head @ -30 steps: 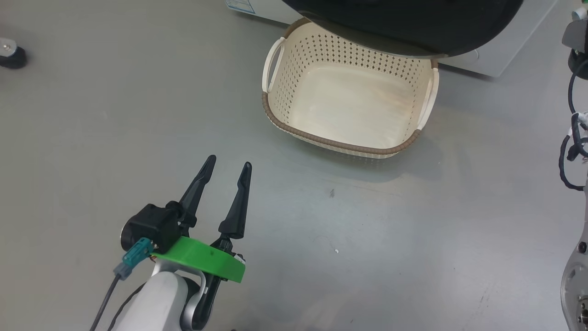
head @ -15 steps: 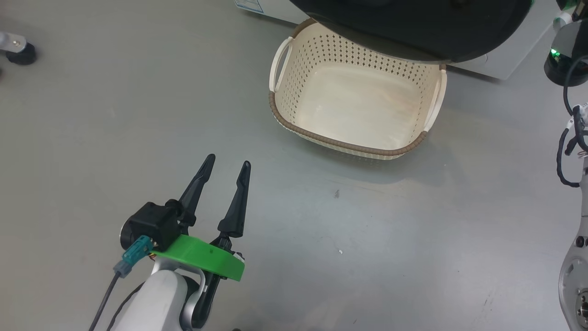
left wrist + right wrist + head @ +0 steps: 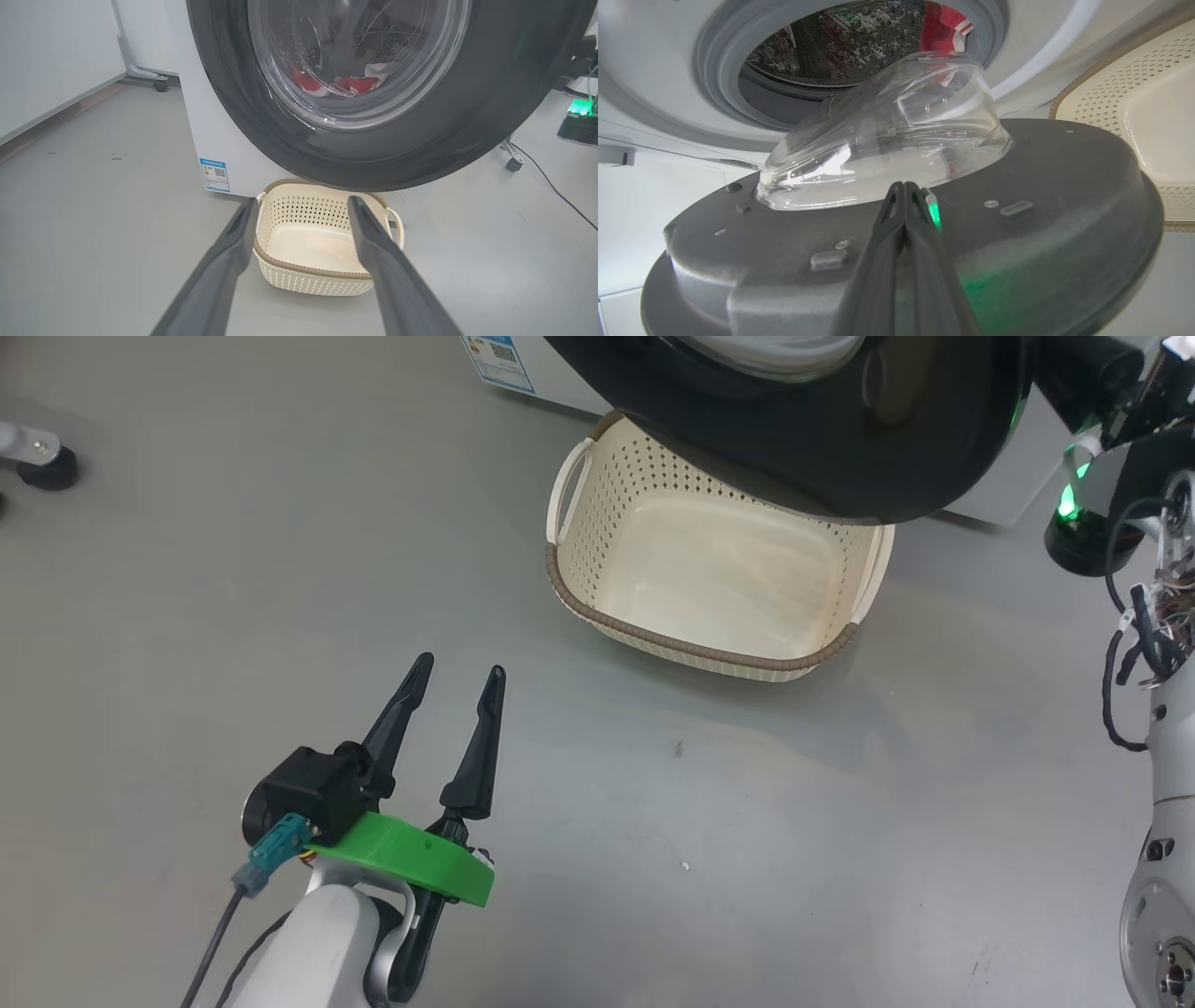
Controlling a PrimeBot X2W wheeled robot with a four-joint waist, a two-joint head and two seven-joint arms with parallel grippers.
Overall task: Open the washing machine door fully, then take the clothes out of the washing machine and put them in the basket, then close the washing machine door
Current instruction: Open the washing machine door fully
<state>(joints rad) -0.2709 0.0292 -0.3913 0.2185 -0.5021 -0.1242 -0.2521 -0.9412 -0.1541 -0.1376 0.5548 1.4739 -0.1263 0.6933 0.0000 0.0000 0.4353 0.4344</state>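
Door duty: your right hand (image 3: 906,187), pinched together, is pressing the glossy black round washing machine door (image 3: 1041,261); push it wide, clearing the cream perforated basket (image 3: 691,646). Left hand (image 3: 462,665) hovering apart; red clothes (image 3: 348,85) lying inside.

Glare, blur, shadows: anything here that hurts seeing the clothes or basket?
Head view: sharp, soft shadow beside the basket. Left wrist view: streaky reflections on the washing machine door, clothes readable through it. Right wrist view: glare on its glass, green tint.
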